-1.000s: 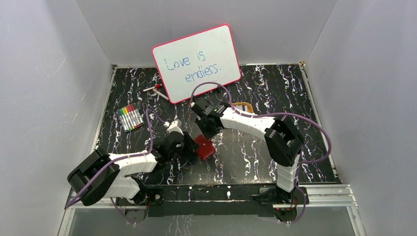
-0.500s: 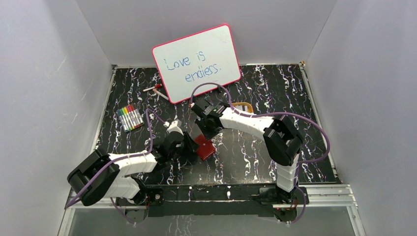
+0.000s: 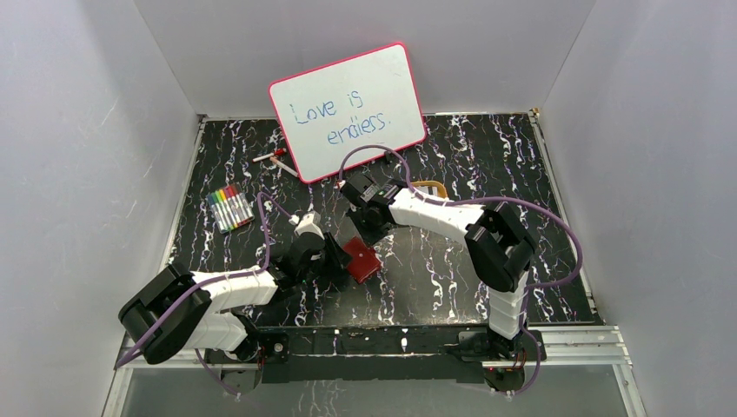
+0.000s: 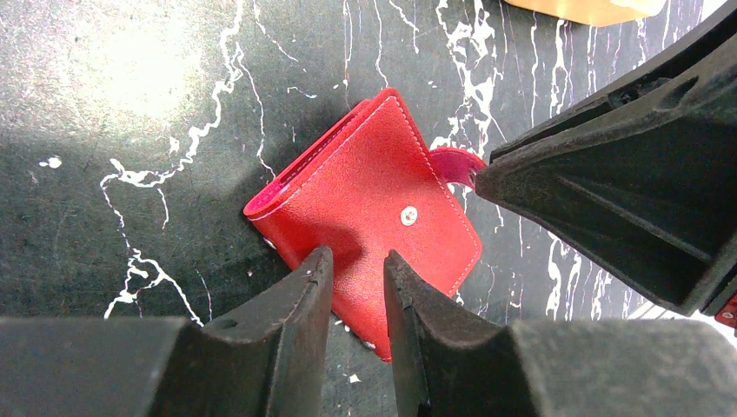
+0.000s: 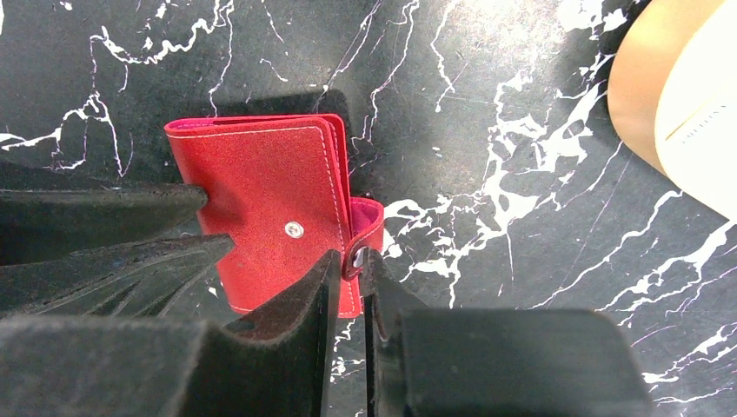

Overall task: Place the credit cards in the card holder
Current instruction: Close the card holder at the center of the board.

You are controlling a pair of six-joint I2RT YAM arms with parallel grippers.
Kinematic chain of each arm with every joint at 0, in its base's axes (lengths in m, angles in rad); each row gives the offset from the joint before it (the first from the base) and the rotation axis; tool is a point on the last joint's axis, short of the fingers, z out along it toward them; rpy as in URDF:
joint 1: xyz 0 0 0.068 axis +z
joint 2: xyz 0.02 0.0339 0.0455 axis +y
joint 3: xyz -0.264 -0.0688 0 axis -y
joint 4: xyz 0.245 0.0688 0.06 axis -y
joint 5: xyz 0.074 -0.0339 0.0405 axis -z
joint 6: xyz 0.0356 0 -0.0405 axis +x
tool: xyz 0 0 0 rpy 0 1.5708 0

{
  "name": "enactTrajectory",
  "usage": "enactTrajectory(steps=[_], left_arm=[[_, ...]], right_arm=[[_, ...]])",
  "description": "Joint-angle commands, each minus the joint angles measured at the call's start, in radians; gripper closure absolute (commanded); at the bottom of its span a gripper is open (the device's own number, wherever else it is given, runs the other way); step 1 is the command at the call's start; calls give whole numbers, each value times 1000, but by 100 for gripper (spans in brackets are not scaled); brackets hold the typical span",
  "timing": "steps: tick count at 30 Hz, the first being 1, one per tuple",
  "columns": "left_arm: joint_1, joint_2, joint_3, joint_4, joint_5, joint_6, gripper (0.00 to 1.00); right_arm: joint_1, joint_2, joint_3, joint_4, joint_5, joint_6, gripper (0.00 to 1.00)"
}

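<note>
The card holder (image 3: 360, 258) is a closed red wallet lying flat on the black marbled table; it also shows in the left wrist view (image 4: 365, 208) and the right wrist view (image 5: 269, 200). My right gripper (image 5: 350, 258) is shut on its snap tab (image 5: 372, 221) at the wallet's right edge. My left gripper (image 4: 358, 258) has its jaws a narrow gap apart, tips over the wallet's cover at the opposite edge, nothing between them. A pale flat thing (image 5: 700, 130) lies in the orange tray; I cannot tell whether it is the credit cards.
The yellow-orange oval tray (image 3: 428, 186) sits just behind the right wrist. A pink-framed whiteboard (image 3: 348, 110) leans on the back wall. A set of coloured markers (image 3: 230, 207) lies at the left, and a red pen (image 3: 276, 156) near the board.
The right wrist has shifted slightly right at the wallet. The left arm and the wallet have stayed in place.
</note>
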Motion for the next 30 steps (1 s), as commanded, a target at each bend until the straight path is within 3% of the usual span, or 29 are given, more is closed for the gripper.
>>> enactTrajectory(steps=[1, 5, 9, 30], left_arm=[[6, -14, -14, -25, -21, 9, 73], [6, -13, -14, -24, -19, 7, 73], [7, -12, -15, -22, -19, 8, 73], [7, -2, -4, -27, -17, 17, 73]], right_arm=[[-7, 6, -12, -2, -11, -6, 76], [-9, 1, -17, 4, -16, -7, 82], [-8, -3, -22, 7, -32, -6, 100], [-28, -99, -82, 135, -162, 14, 100]])
